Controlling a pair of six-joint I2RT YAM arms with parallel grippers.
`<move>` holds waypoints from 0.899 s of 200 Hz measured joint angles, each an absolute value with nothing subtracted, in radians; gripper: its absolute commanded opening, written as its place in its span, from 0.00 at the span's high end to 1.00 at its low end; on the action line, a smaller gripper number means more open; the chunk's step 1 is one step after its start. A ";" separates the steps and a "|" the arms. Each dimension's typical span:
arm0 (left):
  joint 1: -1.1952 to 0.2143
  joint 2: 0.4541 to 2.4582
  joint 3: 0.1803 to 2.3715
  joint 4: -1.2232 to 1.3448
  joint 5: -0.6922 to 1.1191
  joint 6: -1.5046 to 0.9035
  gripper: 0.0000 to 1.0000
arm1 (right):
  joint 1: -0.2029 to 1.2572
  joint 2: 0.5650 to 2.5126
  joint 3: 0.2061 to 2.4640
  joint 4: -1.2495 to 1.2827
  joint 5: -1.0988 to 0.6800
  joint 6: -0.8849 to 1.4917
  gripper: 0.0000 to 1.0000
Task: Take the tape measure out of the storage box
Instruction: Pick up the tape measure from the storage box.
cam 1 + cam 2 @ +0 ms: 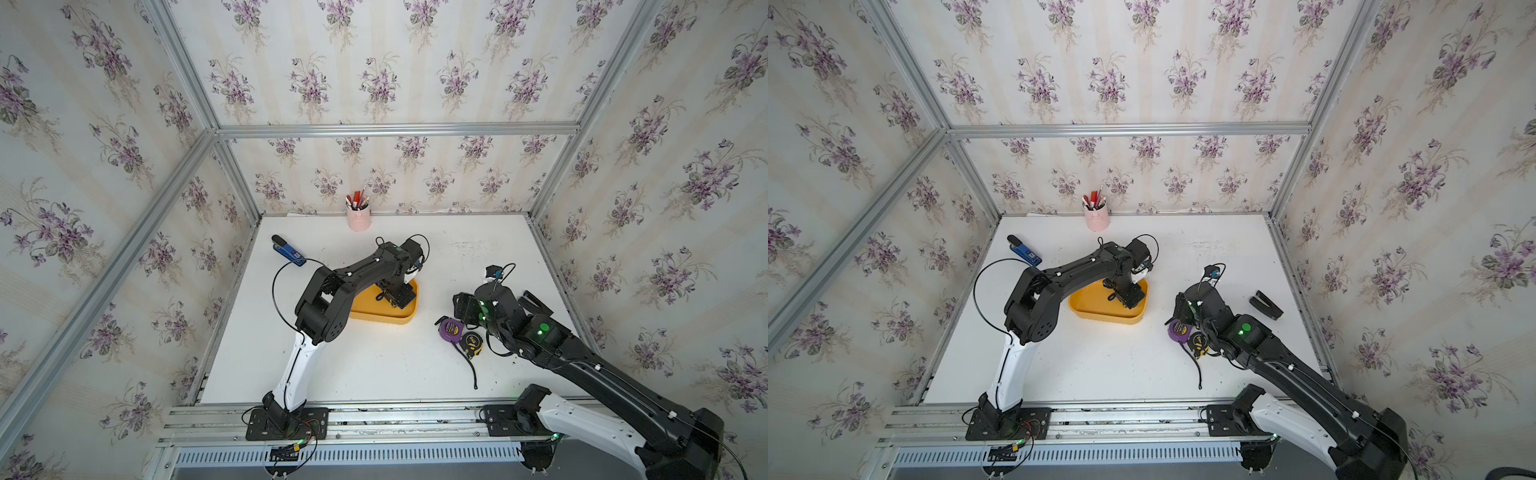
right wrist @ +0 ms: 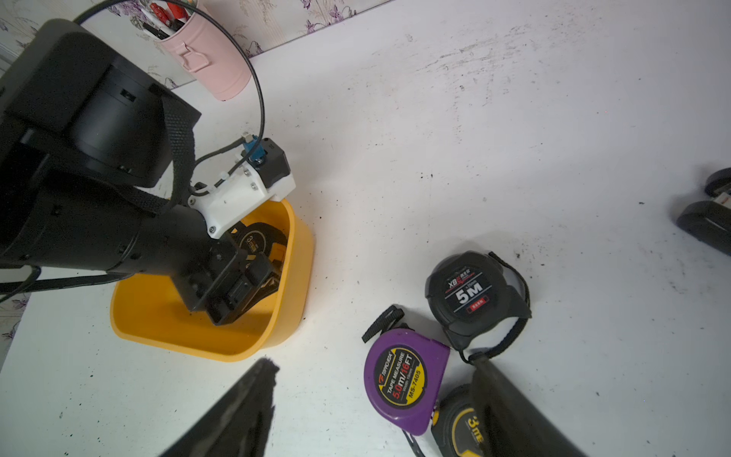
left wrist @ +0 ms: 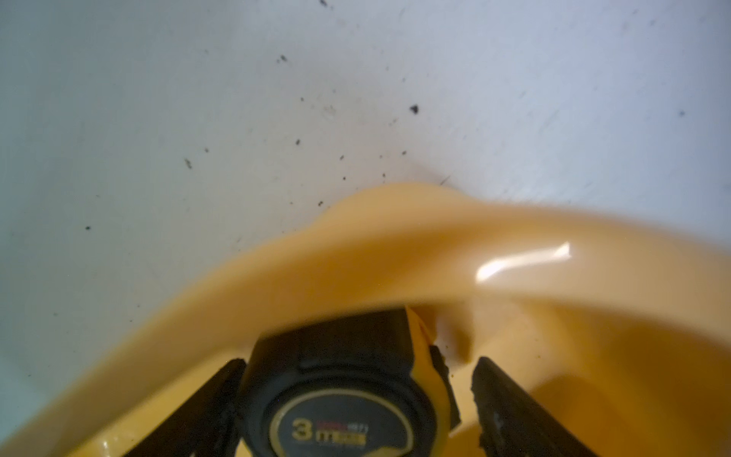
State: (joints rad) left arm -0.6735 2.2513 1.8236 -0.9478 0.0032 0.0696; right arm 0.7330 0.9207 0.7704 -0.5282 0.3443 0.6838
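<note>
The one tape measure (image 3: 340, 395) visible in the yellow box (image 1: 382, 318) is found flat, label up, tucked into the far right corner. The left gripper (image 3: 358, 361) is lowered into the box from above and set astride the case. Its jaws stand partly closed: one finger (image 3: 225, 387) is seen against the case, the other just clear of it, so no firm hold is judged to be made. The steep reach is probably forced by the corner wall, which leaves little room beside the case. A purple tape measure (image 2: 399, 380), a black tape measure (image 2: 470, 292) and a black-and-yellow tape measure (image 2: 459, 427) are laid close together on the table (image 1: 374, 374), right of the box and clear of it. The right gripper (image 2: 374, 361) is held above them, jaws wide and empty, presumably kept out of the left arm's way.
</note>
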 measured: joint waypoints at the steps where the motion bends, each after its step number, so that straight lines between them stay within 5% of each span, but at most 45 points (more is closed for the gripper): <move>1: -0.673 2.251 1.824 -0.948 0.002 0.070 0.36 | 0.733 0.921 0.770 -0.528 0.344 0.684 0.19; 36: -0.673 2.244 1.824 -0.949 -0.024 0.051 0.62 | 0.733 0.917 0.767 -0.527 0.344 0.684 0.19; 129: -0.667 2.117 2.078 -1.197 -0.208 -0.064 0.76 | 0.733 0.912 0.761 -0.505 0.318 0.685 0.20; 180: -0.619 2.003 2.137 -1.260 -0.099 -0.326 0.82 | 0.733 0.871 0.728 -0.363 0.170 0.643 0.21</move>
State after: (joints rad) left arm -0.6193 2.0033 2.1368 -1.2602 -0.0990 -0.3256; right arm 0.7330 0.8707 0.7284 -0.3634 0.1703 0.6430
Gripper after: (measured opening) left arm 0.660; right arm 0.796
